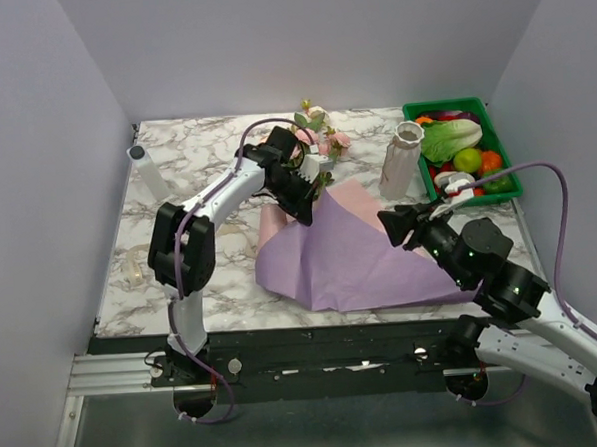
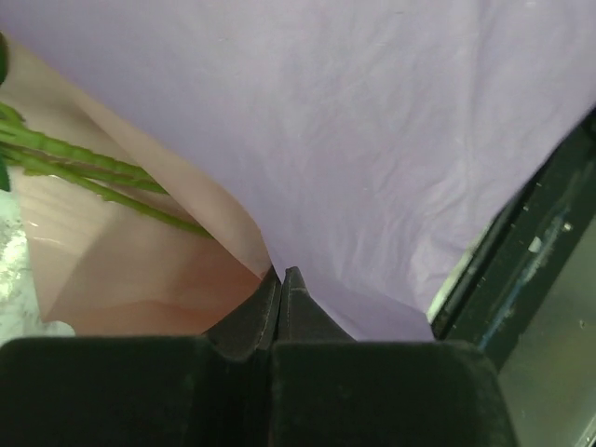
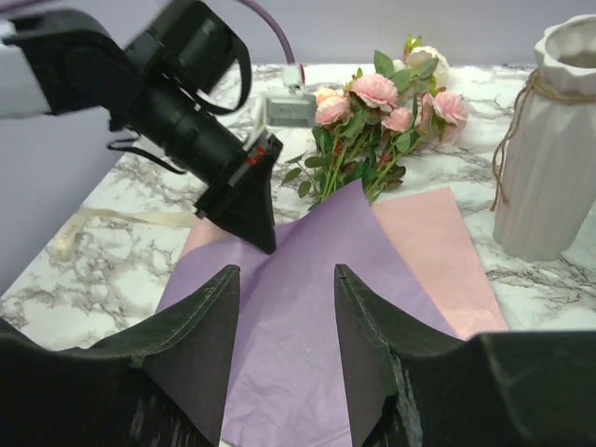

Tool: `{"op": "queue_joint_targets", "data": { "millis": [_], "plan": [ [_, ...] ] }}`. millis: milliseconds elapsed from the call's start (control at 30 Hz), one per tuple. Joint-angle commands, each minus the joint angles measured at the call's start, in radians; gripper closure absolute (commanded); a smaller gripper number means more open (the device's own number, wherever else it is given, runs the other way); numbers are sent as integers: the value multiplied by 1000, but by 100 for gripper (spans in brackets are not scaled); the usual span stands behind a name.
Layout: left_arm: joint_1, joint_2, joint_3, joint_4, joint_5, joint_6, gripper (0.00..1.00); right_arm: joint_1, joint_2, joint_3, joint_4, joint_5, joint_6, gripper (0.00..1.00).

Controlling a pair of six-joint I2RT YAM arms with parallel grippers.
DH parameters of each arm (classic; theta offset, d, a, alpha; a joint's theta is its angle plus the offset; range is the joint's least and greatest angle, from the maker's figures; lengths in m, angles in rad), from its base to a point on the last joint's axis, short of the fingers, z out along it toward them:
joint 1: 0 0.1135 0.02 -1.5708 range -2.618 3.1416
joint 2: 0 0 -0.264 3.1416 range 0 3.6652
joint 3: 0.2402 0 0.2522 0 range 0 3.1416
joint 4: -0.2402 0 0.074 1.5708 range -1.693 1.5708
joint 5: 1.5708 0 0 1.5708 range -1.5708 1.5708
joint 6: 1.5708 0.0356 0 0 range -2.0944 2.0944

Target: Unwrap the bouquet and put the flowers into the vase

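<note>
The bouquet lies unrolled. Its lilac paper sheet (image 1: 350, 256) (image 2: 372, 140) (image 3: 289, 354) is spread over a pink sheet (image 3: 428, 242). The flowers (image 1: 314, 133) (image 3: 372, 102), pink roses with green leaves, lie at the sheets' far end, and their stems (image 2: 84, 172) run under the lilac fold. My left gripper (image 1: 306, 218) (image 2: 282, 272) (image 3: 265, 244) is shut, its tips pinched on the lilac sheet's folded edge. My right gripper (image 1: 387, 224) (image 3: 284, 270) hovers open above the lilac sheet with nothing between its fingers. The vase (image 1: 403, 163) (image 3: 549, 158) stands upright to the right of the flowers.
A green tray (image 1: 452, 104) of plastic vegetables sits at the back right, beside the vase. A white bottle stands at the far left. The cream ribbon (image 1: 131, 267) (image 3: 93, 223) lies loose on the marble at the left. The paper's near corner reaches the table's front edge.
</note>
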Motion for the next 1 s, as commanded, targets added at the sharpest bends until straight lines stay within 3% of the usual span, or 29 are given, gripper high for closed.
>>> {"op": "queue_joint_targets", "data": {
  "millis": [0,100,200,333,500,633,833,967],
  "plan": [
    [-34,-183,0,-128,171,93,100,-25,78,54,26,3,-30,48],
    [-60,-249,34,-292,242,234,100,-79,144,93,26,-46,-30,48],
    [-85,-324,5,-419,305,371,91,-148,202,127,23,-107,-24,48],
    [-100,-408,-71,-605,366,767,85,-206,271,159,22,-153,-19,48],
    [-147,-530,-197,-638,339,905,78,-266,344,239,11,-227,-39,47],
    [-207,-560,-248,-639,294,934,66,-273,427,316,-7,-282,-50,47],
    [-339,-654,-309,-638,106,1017,56,-276,571,325,3,-322,-30,47],
    [-437,-819,-427,-628,-57,1123,53,-276,621,313,22,-327,-30,48]
  ]
}}
